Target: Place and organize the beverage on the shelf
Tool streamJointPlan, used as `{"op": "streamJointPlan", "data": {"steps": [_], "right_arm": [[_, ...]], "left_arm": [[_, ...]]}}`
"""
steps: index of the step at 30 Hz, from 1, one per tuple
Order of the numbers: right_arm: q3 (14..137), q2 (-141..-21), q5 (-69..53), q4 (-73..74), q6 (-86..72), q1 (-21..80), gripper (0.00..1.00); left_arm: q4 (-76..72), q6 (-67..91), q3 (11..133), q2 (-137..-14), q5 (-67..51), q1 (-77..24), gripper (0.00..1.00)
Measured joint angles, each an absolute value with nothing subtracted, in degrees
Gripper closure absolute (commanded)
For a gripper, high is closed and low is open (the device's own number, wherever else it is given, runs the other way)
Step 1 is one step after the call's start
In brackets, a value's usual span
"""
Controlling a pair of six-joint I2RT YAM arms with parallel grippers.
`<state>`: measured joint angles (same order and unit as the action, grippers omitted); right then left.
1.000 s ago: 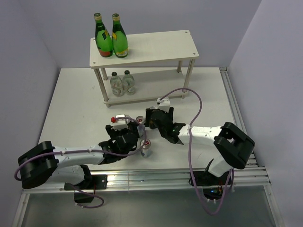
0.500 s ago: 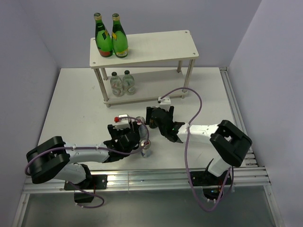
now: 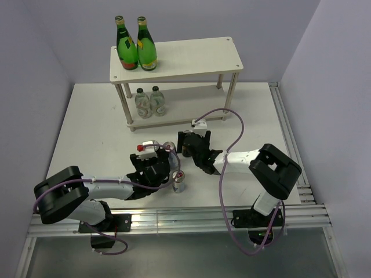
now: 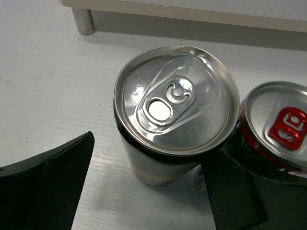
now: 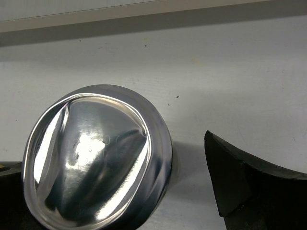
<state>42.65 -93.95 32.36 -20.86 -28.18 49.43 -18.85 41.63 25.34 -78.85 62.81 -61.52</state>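
Near left: left arm (image 3: 87,186) stretched low over the table (image 3: 87,127), reaching toward the centre.

Far left: shelf (image 3: 191,57) stands at the far side of the table. The left end of its top board carries a pair of green glass bottles (image 3: 127,49), upright, side by side. Directly below, on the lower board, is a pair of clear bottles (image 3: 143,104), upright and close together.

Centre, near side of the shelf: cans stand on the table, none on the shelf.
- Left tool (image 4: 148,158) points forward, nearly level, at a silver-grey can with a black band under the rim, which is upright with silver lid and pull tab up.
- Tool released. Left finger (image 4: 43,187) stands well off the can with bare table between. Right finger (image 4: 235,196) sits close against the can's lower right side; contact not clear.
- Just right of that finger is a red-tab can (image 4: 280,124), upright, its rim nearly meeting the silver-grey can's rim. The frame edge cuts off its right part.
- From above, a slim silver can (image 3: 178,183) with red and blue marks stands just right of the left tool. Cannot tell whether it is the red-tab one.
- A second can top (image 3: 171,146) shows farther back, between the two tools.

Right of centre: right tool (image 3: 191,145) hangs over a dark-sided can (image 5: 96,158) that shows a smooth domed end with no tab. Tool released. Its right-hand finger (image 5: 249,182) is apart from the can, table showing between. The other finger is only a sliver at the frame corner.

Right: right arm (image 3: 272,174) bends back to its base at the near edge. A purple cable (image 3: 237,124) loops over it.
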Motion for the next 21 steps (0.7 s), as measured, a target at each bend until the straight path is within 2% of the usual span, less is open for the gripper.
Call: {"op": "streamJointPlan", "data": {"steps": [3, 7, 9, 12, 13, 15, 16, 18, 19, 21], "right_arm": [[42.59, -94.19, 32.62, -21.89, -27.86, 49.43, 0.12], [42.22, -94.26, 33.3, -23.77, -27.55, 49.45, 0.34], [41.93, -94.32, 33.89, -24.73, -27.27, 49.45, 0.38], [41.91, -94.83, 34.37, -25.82, -27.2, 49.45, 0.5], [41.89, -95.09, 34.57, -26.33, -27.14, 49.45, 0.62], [41.91, -95.33, 34.81, -26.85, -27.11, 49.45, 0.79], [41.91, -95.48, 34.92, -27.14, -27.11, 49.45, 1.0], [41.95, -95.7, 35.24, -27.46, -27.16, 49.45, 1.0], [41.98, -95.72, 35.35, -27.46, -27.16, 49.45, 1.0], [41.98, -95.72, 35.55, -27.4, -27.31, 49.45, 1.0]], "left_arm": [[-20.23, 41.6, 24.84, -79.0, 62.83, -61.1, 0.05], [-22.17, 41.58, 24.67, -80.47, 63.02, -60.58, 0.05], [-23.07, 41.52, 24.67, -81.43, 63.07, -60.38, 0.05], [-24.29, 41.15, 24.64, -82.54, 63.05, -60.14, 0.05], [-24.71, 41.08, 24.64, -82.81, 63.09, -60.01, 0.05], [-25.67, 40.91, 24.6, -83.35, 63.22, -59.79, 0.06], [-26.11, 40.86, 24.58, -83.59, 63.26, -59.68, 0.07], [-27.53, 40.51, 24.53, -84.27, 63.24, -59.33, 0.14], [-28.27, 40.14, 24.53, -84.68, 63.26, -59.13, 0.25], [-30.11, 39.48, 24.62, -85.65, 63.2, -58.65, 0.36]]}}
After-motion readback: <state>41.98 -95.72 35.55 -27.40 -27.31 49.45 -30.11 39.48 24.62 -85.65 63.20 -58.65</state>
